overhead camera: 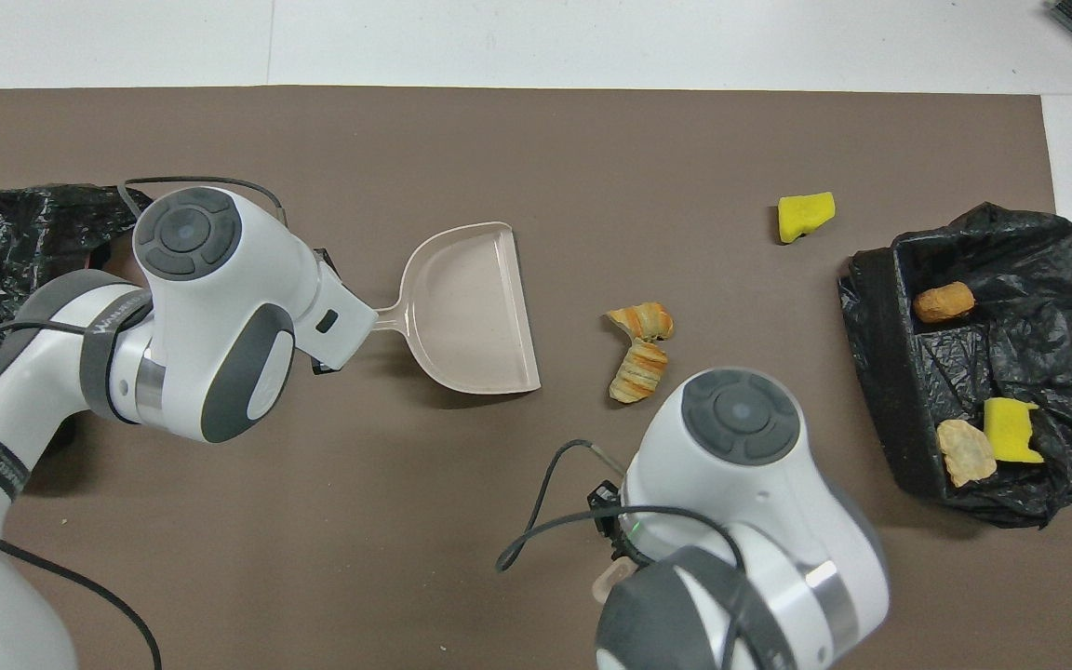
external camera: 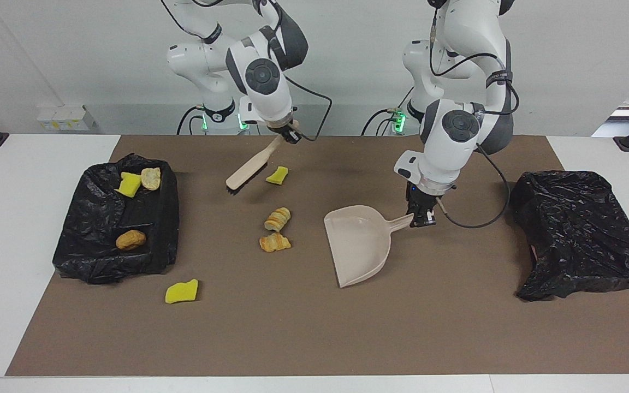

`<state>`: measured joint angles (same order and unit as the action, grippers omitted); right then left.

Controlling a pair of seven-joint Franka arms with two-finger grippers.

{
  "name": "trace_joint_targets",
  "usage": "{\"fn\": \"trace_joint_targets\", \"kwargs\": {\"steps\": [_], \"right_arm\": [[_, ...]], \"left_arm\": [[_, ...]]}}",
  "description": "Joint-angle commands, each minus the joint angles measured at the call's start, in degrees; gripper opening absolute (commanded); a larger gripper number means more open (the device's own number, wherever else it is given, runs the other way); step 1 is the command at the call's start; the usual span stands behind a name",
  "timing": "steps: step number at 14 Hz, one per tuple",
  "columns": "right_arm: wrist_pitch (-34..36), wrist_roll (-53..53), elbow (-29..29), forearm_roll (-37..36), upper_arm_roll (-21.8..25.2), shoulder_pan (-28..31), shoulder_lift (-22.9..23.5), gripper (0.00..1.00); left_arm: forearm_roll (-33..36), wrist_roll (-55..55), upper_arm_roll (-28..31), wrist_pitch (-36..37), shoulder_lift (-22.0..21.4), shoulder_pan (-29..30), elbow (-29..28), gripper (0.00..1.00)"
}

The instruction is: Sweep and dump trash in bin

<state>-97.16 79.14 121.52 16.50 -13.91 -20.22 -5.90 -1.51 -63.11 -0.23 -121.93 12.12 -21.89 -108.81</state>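
1. sweeping risk: right gripper (external camera: pixel 291 134) jaws closed on the raised brush (external camera: pixel 249 168); two bread lumps (external camera: pixel 276 229) lie below it, so a hard stroke scatters them.
2. left gripper (external camera: pixel 421 217) jaws clamp the dustpan (external camera: pixel 359 245) handle; its mouth beside the lumps may ride over them.
3. yellow scraps (external camera: pixel 182 291) well apart get missed.
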Motion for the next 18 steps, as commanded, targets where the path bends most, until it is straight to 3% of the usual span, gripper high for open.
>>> {"fn": "trace_joint_targets", "kwargs": {"steps": [1, 6, 9, 12, 14, 18], "right_arm": [[-5.9, 10.4, 7.2, 2.9, -0.1, -5.8, -4.3, 0.0], [-15.1, 15.7, 12.9, 11.5, -0.1, -7.5, -6.1, 0.0], [-26.4, 16.4, 17.2, 13.7, -0.1, -10.2, -3.6, 0.0], [-32.1, 14.7, 17.1, 13.9, -0.1, -11.2, 1.0, 0.0], [-32.2, 5.8, 15.2, 13.5, 0.3, -10.5, 3.1, 0.0], [-31.3, -5.3, 9.0, 6.5, 0.4, -3.5, 8.4, 0.0]], "left_arm": [[-0.9, 4.2, 0.6, -5.3, -1.6, -3.2, -5.4, 0.0], [0.0, 6.9, 0.8, -3.7, -1.9, -6.2, -5.3, 0.0], [3.5, 6.5, 0.7, -2.4, -2.2, -7.0, -5.0, 0.0], [3.5, 4.0, 0.7, -2.3, -2.3, -7.1, -5.2, 0.0], [3.6, 2.1, 0.7, -2.3, -2.3, -7.0, -5.2, 0.0], [3.6, -4.1, 0.8, -2.1, -2.3, -7.0, -5.3, 0.0]]}}
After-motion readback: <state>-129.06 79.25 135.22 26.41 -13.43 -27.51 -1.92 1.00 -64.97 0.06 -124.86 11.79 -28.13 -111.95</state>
